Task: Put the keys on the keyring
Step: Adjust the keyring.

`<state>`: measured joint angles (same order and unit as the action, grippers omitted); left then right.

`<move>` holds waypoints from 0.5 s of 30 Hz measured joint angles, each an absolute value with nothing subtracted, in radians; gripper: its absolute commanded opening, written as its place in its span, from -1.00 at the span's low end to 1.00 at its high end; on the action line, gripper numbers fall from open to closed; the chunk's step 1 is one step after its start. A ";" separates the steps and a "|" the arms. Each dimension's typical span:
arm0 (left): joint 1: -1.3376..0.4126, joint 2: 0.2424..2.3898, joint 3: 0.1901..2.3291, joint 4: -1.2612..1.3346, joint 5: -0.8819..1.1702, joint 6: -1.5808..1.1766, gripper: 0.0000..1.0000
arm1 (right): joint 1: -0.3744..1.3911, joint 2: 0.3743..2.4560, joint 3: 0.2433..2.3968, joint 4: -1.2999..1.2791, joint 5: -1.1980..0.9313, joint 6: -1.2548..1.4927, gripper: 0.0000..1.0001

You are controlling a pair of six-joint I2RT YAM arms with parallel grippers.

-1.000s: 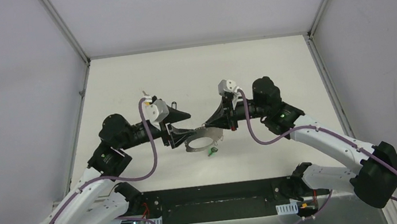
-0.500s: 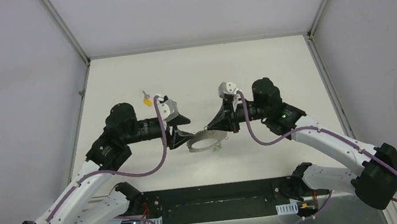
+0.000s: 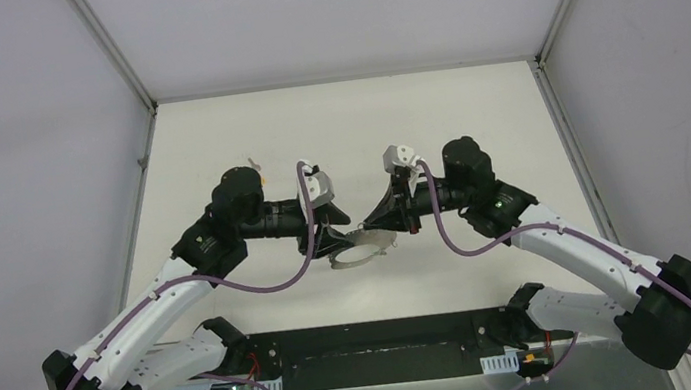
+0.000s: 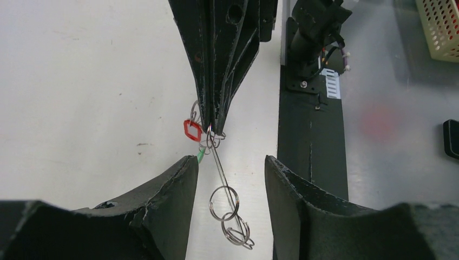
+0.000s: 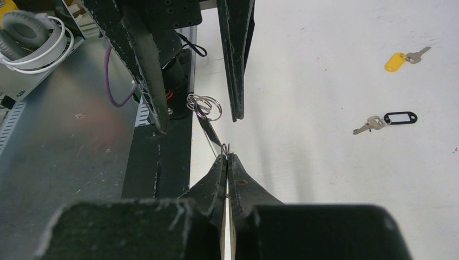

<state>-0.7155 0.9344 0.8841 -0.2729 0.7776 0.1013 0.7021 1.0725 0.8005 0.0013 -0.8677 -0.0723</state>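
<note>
The keyring (image 3: pixel 357 253) hangs as a thin silvery loop between my two grippers. My right gripper (image 3: pixel 367 224) is shut on its right end, seen close in the right wrist view (image 5: pixel 227 156). My left gripper (image 3: pixel 327 247) is open, and its jaws stand on either side of the loop's left end without touching it (image 4: pixel 231 162). Small metal rings (image 4: pixel 231 215) dangle from the loop between the left fingers. A green tag (image 4: pixel 201 155) shows by the loop. The yellow-tag key (image 5: pixel 401 59) and black-tag key (image 5: pixel 391 119) lie apart on the white table.
The table is enclosed by white walls with a metal frame (image 3: pixel 116 54). A black base strip (image 3: pixel 382 351) runs along the near edge. A small red tag (image 4: pixel 192 130) hangs near the right gripper's tips. White headphones (image 5: pixel 32 40) lie off the table.
My left arm swung right and forward, bringing its open jaws around the keyring's left end. The right gripper stayed shut on the ring, almost still.
</note>
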 measured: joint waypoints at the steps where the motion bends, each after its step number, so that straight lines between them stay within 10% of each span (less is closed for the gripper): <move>1: -0.721 0.934 0.884 -0.259 0.782 0.097 -0.03 | 0.702 1.066 0.798 0.002 -0.868 -0.071 -1.00; 15: -0.754 0.952 0.878 -0.198 0.762 0.088 -0.07 | 0.702 1.028 0.770 -0.002 -0.868 -0.059 -1.00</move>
<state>-0.7540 0.9516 0.8780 -0.1978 0.7624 0.0879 0.7021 1.0275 0.7704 -0.0017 -0.8684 -0.0589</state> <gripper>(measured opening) 0.465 0.007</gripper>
